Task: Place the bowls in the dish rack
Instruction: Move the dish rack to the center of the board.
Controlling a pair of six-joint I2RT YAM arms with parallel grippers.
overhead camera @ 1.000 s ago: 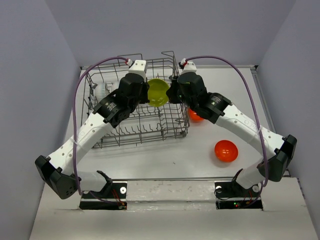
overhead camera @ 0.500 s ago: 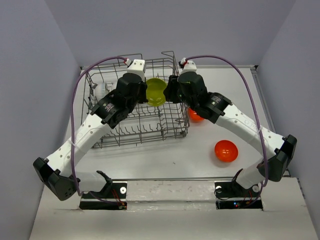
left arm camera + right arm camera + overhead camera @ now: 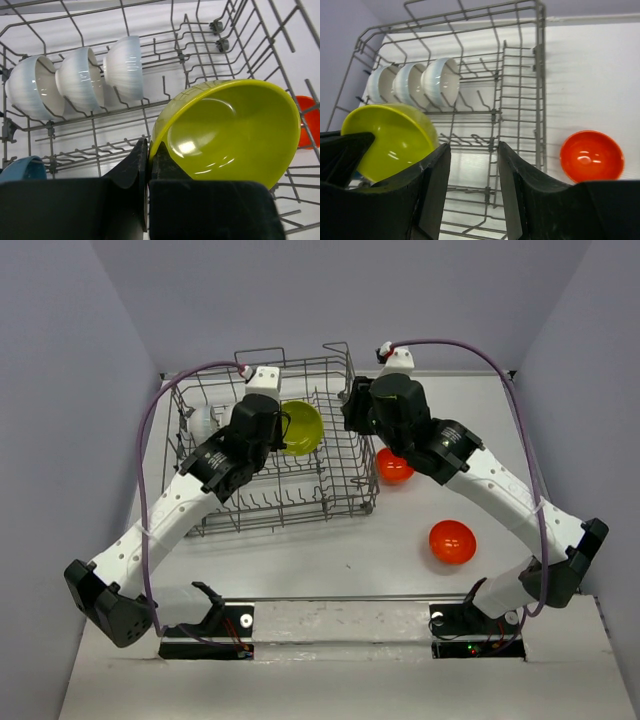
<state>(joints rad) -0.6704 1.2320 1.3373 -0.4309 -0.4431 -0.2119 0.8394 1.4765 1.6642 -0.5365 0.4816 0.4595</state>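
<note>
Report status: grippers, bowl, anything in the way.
Left gripper shut on yellow-green bowl over rack. Right gripper open, empty. Three white bowls racked. Nothing seen blocking.

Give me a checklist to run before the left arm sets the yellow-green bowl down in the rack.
1. The left hand is shut on the yellow-green bowl at its rim: ok.
2. The right hand is open and empty: ok.
3. The held bowl is over the dish rack: ok.
4. Free tines beside the three white bowls: ok.
5. Gap between the held bowl and the wires beneath: cannot tell.
6. All bowls loaded: not ok, two orange bowls lie on the table outside the rack.
</note>
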